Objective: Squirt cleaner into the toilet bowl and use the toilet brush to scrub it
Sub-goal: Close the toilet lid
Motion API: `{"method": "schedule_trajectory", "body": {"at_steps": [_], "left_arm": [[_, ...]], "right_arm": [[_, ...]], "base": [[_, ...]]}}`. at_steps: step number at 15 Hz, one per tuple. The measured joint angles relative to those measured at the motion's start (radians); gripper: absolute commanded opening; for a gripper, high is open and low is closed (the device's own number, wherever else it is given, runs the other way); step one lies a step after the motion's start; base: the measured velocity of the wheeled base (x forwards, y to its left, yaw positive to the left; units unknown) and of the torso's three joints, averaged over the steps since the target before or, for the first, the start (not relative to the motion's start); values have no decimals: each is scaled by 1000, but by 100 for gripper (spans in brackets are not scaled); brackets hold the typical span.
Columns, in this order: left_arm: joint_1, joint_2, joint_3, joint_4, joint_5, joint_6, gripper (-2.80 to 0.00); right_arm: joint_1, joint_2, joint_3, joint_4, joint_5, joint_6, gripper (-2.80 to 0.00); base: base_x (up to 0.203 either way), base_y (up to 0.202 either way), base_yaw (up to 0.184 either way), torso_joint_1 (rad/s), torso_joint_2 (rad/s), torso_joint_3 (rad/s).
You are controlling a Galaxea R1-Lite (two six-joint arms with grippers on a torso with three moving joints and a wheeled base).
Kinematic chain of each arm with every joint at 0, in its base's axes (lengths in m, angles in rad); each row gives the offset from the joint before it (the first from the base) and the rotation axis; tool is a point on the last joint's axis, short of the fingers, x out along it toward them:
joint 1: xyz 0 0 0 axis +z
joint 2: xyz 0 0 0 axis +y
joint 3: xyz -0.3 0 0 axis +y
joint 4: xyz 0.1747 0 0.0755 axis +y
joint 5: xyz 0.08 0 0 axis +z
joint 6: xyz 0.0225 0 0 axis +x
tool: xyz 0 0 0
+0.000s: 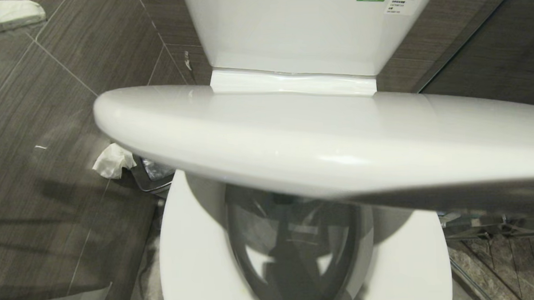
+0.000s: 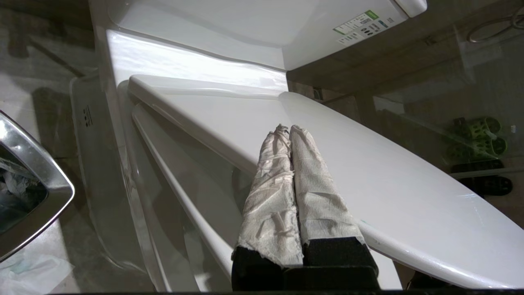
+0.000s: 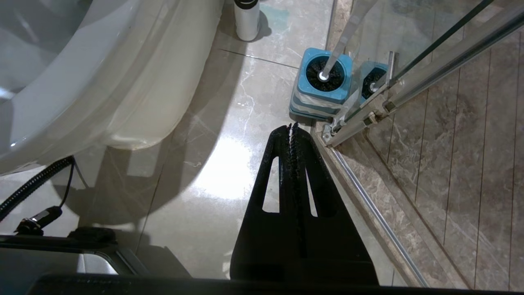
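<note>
The toilet bowl [image 1: 193, 268] fills the lower middle of the head view, and its white lid [image 1: 293, 135] hangs half raised across it. My left gripper [image 2: 288, 129] is clear of that lid, at the top left corner of the head view. Its paper-wrapped fingers [image 2: 315, 192] are shut on nothing and are in the air, off to the left of the lid. The toilet brush stands in a blue-topped holder [image 3: 323, 96] on the floor, black bristles [image 3: 315, 73] down and white handle [image 3: 348, 28] up. My right gripper [image 3: 291, 128] hangs shut and empty just short of the holder.
A steel waste bin [image 1: 151, 177] with a crumpled tissue [image 1: 113, 160] beside it sits left of the bowl. A white bottle [image 3: 247, 20] stands on the floor near the toilet's base. A glass door on a metal rail [image 3: 368, 213] runs close by the holder. Green slippers [image 2: 477, 139] lie behind the glass.
</note>
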Motion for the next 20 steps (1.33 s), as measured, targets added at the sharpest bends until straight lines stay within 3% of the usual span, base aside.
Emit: {"method": "schedule_trajectory", "body": {"at_steps": [5, 20], "left_arm": [[-1, 0, 0, 0, 16, 35, -280], [-16, 0, 8, 3, 21, 66, -280]], "right_arm": [[0, 0, 0, 0, 0, 0, -280], [0, 0, 0, 0, 1, 0, -280]], "base": [[0, 0, 0, 0, 1, 47], [0, 0, 0, 2, 2, 201]]}}
